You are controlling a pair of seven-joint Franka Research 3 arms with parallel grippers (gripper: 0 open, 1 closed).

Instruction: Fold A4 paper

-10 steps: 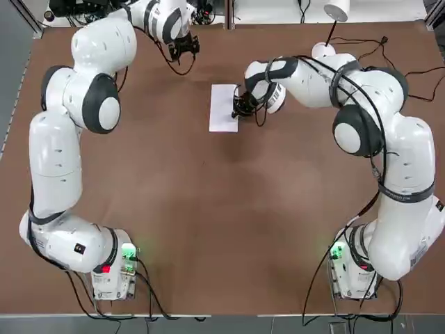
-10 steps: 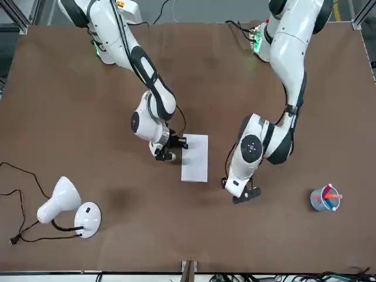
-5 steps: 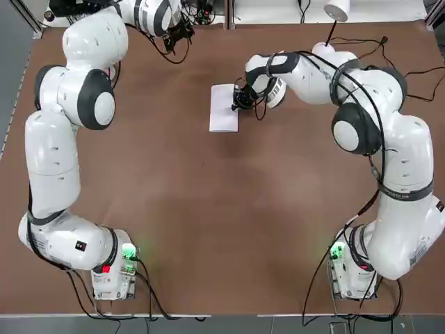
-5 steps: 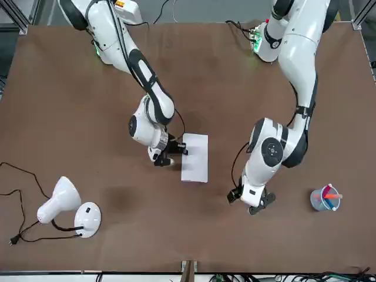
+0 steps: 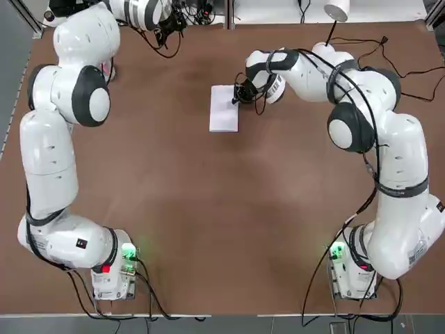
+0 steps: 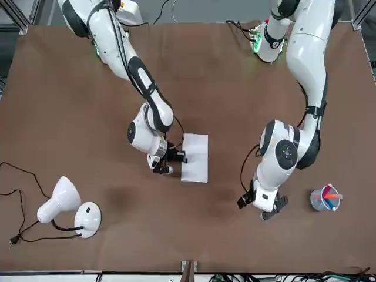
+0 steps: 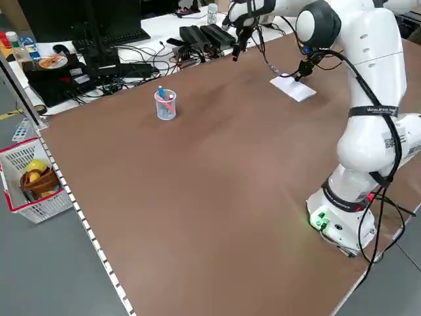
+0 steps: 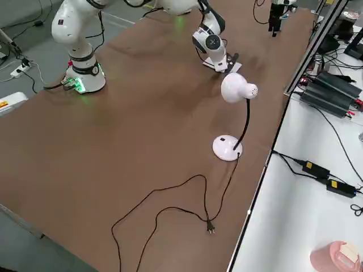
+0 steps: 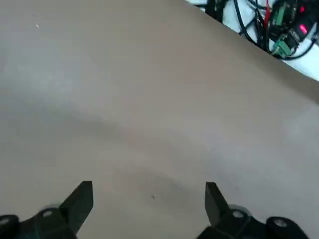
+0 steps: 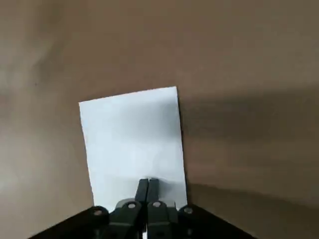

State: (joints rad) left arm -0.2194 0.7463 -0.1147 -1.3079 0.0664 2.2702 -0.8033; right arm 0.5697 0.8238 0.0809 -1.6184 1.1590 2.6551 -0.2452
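Right gripper [image 5: 238, 98], top view: fingers pressed together, tips at the right long edge of the A4 paper [image 5: 223, 108], which lies flat on the brown table [image 5: 208, 209], at the far middle. The right arm arches in from the table's right side, and its black cables drape over the forearm. Left gripper [image 5: 169, 23]: over the far left part of the table, well apart from the sheet.

Front view: right gripper [image 6: 168, 163] beside the paper [image 6: 195, 157], which lies clear of everything else. White desk lamp [image 6: 67, 207] with its round base and black cord stands near this camera's side, on the robot's right. Left gripper [image 6: 262, 205] is raised over bare table; a clear cup of pens [image 6: 325, 198] stands near it.

Left side view: the cup [image 7: 165, 104] stands alone on the open table; the paper [image 7: 294, 87] lies far off beyond the near arm. A wire basket [image 7: 33, 181] stands beside the table.

Right side view: the lamp [image 8: 233, 113] stands in front of the sheet.

Left wrist view: fingers [image 9: 79, 201] spread wide apart, released, over bare table.

Right wrist view: fingers [image 10: 147, 191] clenched together, tips over the paper's [image 10: 132, 137] near edge; whether any sheet is nipped between them cannot be told
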